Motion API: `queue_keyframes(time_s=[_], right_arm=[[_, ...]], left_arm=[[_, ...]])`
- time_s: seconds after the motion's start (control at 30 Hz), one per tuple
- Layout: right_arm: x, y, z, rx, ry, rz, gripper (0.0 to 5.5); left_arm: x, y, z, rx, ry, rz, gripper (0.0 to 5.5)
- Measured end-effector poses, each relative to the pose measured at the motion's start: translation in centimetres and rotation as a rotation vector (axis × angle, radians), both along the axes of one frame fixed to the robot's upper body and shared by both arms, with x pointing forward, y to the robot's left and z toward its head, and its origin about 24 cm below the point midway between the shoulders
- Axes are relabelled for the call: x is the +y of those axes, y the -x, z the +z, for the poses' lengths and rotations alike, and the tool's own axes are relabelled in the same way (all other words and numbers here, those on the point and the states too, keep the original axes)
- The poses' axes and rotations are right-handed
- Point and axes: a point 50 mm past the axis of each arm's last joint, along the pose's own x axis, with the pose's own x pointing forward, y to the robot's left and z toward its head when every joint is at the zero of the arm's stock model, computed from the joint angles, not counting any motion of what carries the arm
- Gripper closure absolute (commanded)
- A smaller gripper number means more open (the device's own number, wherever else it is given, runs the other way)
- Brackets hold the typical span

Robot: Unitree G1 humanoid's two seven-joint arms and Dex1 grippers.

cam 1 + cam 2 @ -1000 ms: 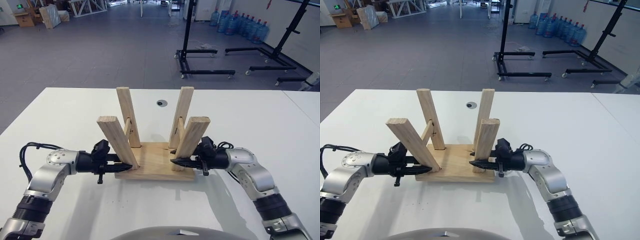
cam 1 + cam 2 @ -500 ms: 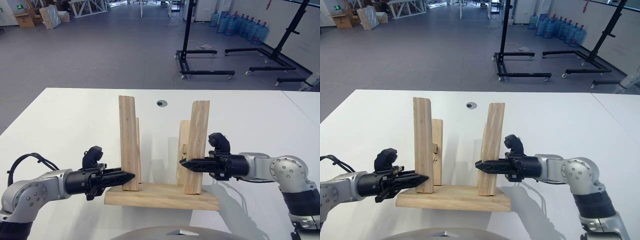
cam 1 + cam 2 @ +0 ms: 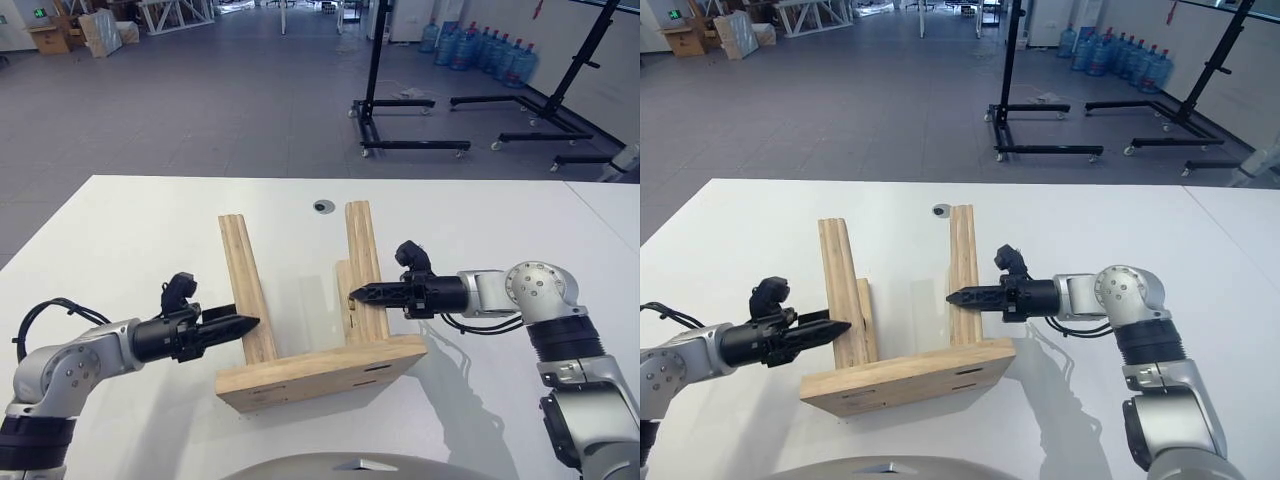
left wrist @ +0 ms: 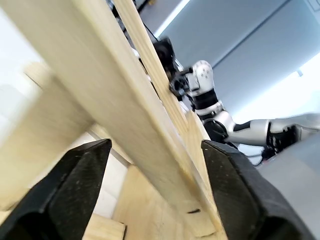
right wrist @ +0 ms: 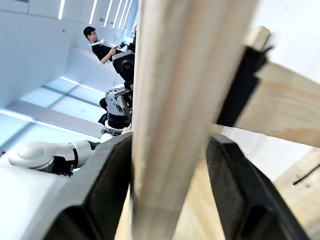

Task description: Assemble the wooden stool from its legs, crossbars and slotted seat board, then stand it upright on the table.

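Stool (image 3: 300, 375), assembled, sat tilted on the desk (image 3: 120, 230) with seat board (image 3: 375, 358) nearest the robot, left tool (image 3: 245, 322) clamped on the left leg (image 3: 243, 275) and right tool (image 3: 358, 295) on the right leg (image 3: 362, 240) (both narrow), so righting seemed in hand, next needing an even joint turn onto its feet.

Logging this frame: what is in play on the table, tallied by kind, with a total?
Stool: 1
Claws: 2, left claw and right claw, each on a stool leg
Table: 1
Hole in the table: 1
Total: 5
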Motion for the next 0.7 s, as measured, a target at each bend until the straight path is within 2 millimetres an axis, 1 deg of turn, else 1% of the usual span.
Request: queue_keyframes(time_s=[0.03,0.07,0.2,0.33,0.43,0.5,0.57,0.6,0.67,0.7], right_arm=[[-0.3,-0.2,0.2,0.003,-0.005,-0.014,2.36],[-0.5,-0.4,0.5,0.006,-0.012,-0.017,2.26],[-1.3,-1.0,1.6,-0.013,-0.032,-0.041,2.26],[-3.2,-0.8,2.8,-0.009,-0.027,-0.079,2.26],[-3.9,-0.1,3.1,-0.029,-0.030,-0.095,2.26],[-4.7,0.5,2.8,-0.103,-0.021,-0.152,2.26],[-6.1,0.5,2.3,-0.265,0.055,-0.290,2.26],[-6.8,0.9,1.8,-0.333,0.089,-0.349,2.26],[-7.2,1.9,1.5,-0.379,0.093,-0.384,2.26],[-7.5,2.6,1.1,-0.393,0.095,-0.393,2.26]], left_arm=[[0.2,-0.2,0.0,-0.004,0.006,0.013,1.55],[0.3,-0.4,0.1,-0.014,0.010,0.025,1.40],[0.6,-1.0,0.7,-0.072,0.023,0.062,0.83],[1.4,-0.9,1.2,-0.118,0.022,0.110,0.19],[2.2,-0.5,1.2,-0.147,-0.010,0.146,0.12],[3.1,-0.1,1.3,-0.195,-0.109,0.167,0.12],[4.4,0.4,2.2,-0.289,-0.245,0.172,0.12],[5.2,0.5,2.9,-0.348,-0.310,0.181,0.12],[5.9,0.4,3.5,-0.411,-0.387,0.175,0.12],[6.2,0.4,3.2,-0.434,-0.477,0.142,0.12]])
